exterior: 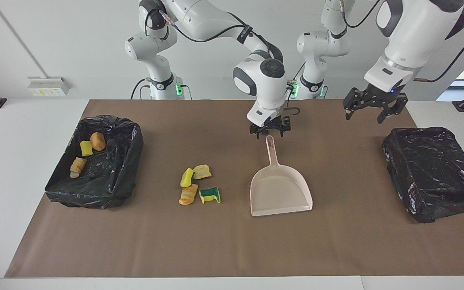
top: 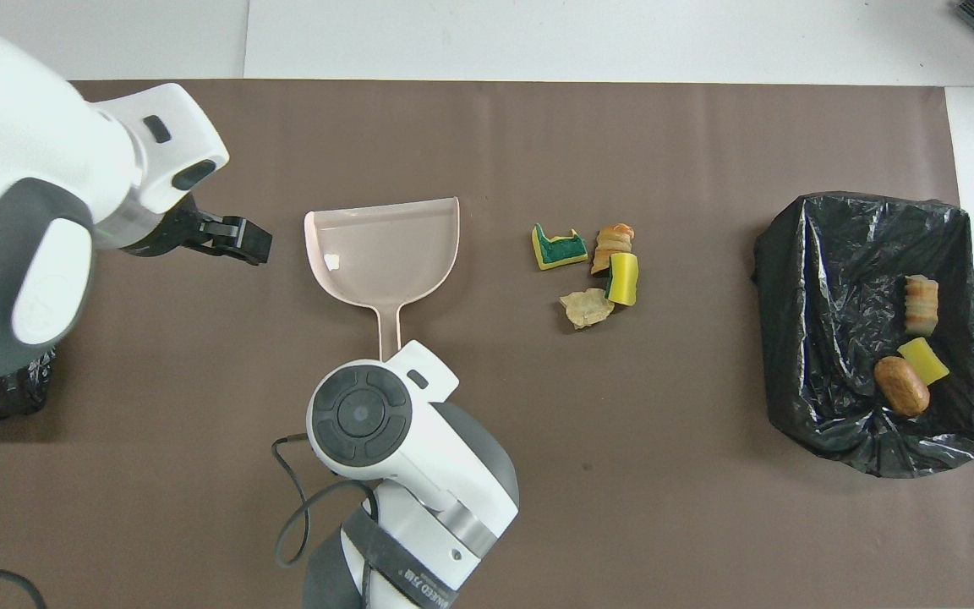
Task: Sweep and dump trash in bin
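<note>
item: trash (exterior: 196,184), 4 scraps (2 sponge, 1 pastry, 1 flat chip-like) loose on mat at 9 o'clock of dustpan (exterior: 280,193) in facing view; 3 more already in bin (exterior: 95,161) toward right arm's end.
handling (est.): v. light, mostly soft, squashy, non-fragile; likely to roll or skid when pushed. better swept than pinched.
dustpan: stiff plastic, light; take by thin handle, its 12 o'clock end in facing view.
right gripper (exterior: 270,129): fingers spread, empty, just above handle tip.
left gripper (exterior: 375,108): open, empty, raised near second bag-lined bin (exterior: 433,169).
views: facing shows gap btwn right gripper & handle; overhead hides it under wrist, but shows green face of one scrap (top: 560,248) clearly.
</note>
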You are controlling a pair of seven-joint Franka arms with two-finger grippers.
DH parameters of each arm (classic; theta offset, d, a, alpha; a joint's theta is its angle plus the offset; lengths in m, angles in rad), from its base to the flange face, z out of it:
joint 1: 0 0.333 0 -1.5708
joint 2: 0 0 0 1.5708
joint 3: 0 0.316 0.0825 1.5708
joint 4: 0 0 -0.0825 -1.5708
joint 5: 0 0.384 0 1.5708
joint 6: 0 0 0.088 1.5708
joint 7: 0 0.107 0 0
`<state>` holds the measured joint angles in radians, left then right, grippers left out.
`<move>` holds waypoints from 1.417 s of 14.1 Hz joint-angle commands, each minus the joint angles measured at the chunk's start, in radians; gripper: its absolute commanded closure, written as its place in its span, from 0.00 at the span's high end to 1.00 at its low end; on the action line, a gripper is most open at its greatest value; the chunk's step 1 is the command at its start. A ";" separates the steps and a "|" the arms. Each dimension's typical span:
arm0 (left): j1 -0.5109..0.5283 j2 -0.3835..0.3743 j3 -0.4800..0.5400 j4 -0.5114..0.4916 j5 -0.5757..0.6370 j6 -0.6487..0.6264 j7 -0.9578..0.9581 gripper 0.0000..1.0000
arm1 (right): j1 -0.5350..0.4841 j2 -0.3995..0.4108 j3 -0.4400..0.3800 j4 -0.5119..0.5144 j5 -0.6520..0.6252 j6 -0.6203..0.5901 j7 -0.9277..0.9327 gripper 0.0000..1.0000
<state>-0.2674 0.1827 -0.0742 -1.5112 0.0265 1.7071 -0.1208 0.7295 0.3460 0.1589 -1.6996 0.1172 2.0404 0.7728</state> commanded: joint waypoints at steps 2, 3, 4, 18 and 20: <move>-0.131 0.049 0.011 -0.139 0.023 0.172 -0.209 1.00 | 0.092 -0.154 0.007 -0.219 0.077 0.029 0.028 1.00; -0.153 0.047 0.011 -0.212 0.023 0.246 -0.232 1.00 | 0.114 -0.182 0.007 -0.262 0.085 0.033 0.033 1.00; -0.165 0.043 0.010 -0.281 0.021 0.331 -0.258 1.00 | 0.132 -0.212 0.007 -0.311 0.099 0.041 0.033 1.00; -0.213 0.051 0.008 -0.457 0.019 0.526 -0.261 0.87 | 0.243 -0.311 0.008 -0.586 0.190 0.307 0.025 0.74; -0.216 0.046 0.007 -0.471 0.019 0.526 -0.235 0.86 | 0.255 -0.315 0.008 -0.595 0.190 0.314 0.020 0.33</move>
<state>-0.4607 0.2638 -0.0802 -1.9256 0.0307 2.2052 -0.3790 0.9687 0.0455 0.1678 -2.2695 0.2834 2.3212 0.7941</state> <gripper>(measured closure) 0.128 0.110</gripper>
